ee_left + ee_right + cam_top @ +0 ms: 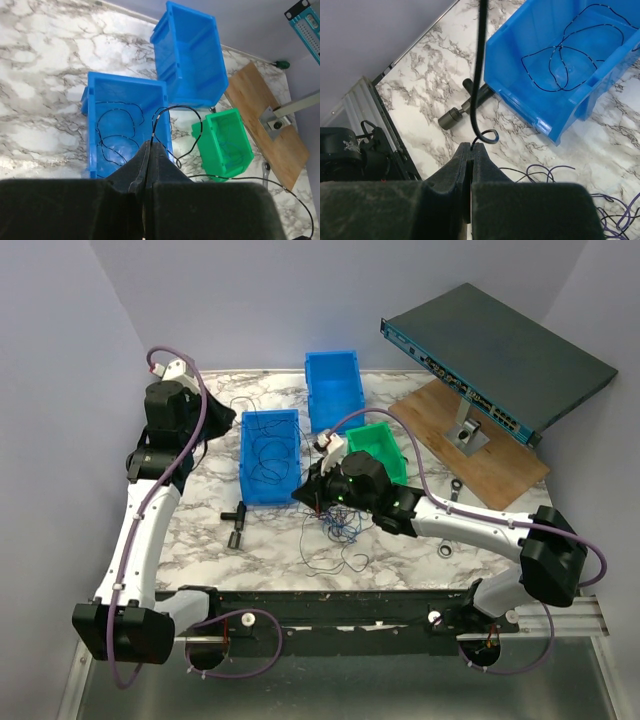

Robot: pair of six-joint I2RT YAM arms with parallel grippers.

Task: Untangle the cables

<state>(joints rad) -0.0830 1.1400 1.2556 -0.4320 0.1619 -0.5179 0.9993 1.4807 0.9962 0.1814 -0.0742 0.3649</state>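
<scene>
some cables (266, 453) in left bin (268, 496), rest on table (200, 530) front-r of it.

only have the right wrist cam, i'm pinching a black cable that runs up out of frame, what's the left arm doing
observer: The left gripper is shut, pinching a black cable. I cannot tell whether it is the one you hold.
operator: any bins besides the blue bin with cable in it
observer: Two: a second blue bin behind it and a green bin to its right.
operator: what's further right
observer: A network switch, propped at a tilt on a stand over a wooden board.
</scene>
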